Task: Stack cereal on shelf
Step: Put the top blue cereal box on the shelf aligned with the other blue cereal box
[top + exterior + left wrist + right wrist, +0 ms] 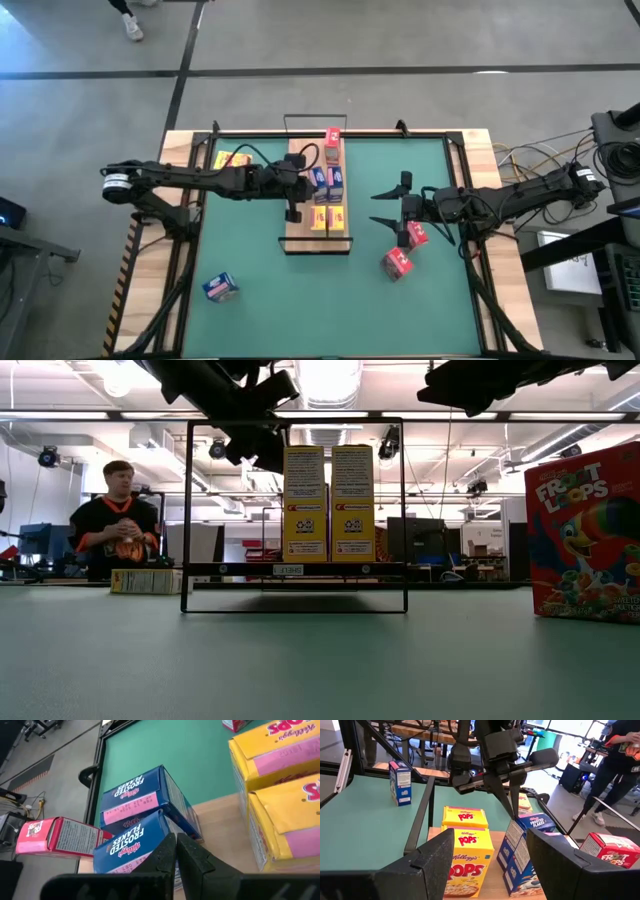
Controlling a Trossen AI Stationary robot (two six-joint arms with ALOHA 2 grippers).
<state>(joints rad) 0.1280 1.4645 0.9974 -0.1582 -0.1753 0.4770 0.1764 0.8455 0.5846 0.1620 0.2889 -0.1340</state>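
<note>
From above, the long light-wood shelf board (297,232) with its thin black wire frame carries two yellow cardboard cereal boxes (327,218), two blue cardboard cereal boxes (327,181) and one red cardboard cereal box (333,139) in a row. By my count five of nine are placed, roughly half done. The left end effector (293,213), fingers pressed shut on nothing, hangs over the board, at the blue pair. The right end effector (388,206) stands with jaws spread and empty, close beside the shelf; two loose red cereal boxes (406,249) lie near it on the green-matted worktop (250,310). A loose blue cereal box (220,288) sits far from both, and a loose yellow cereal box (230,159) lies behind the left arm.

At worktop height the two yellow boxes stand upright, side by side, inside the wire frame; a person stands in the room behind.

The left wrist view shows the closed fingers just above a blue box, which appears to touch its neighbour, though the seam is hard to read.

The right wrist view looks between its open fingers at the yellow and blue boxes on the board.
</note>
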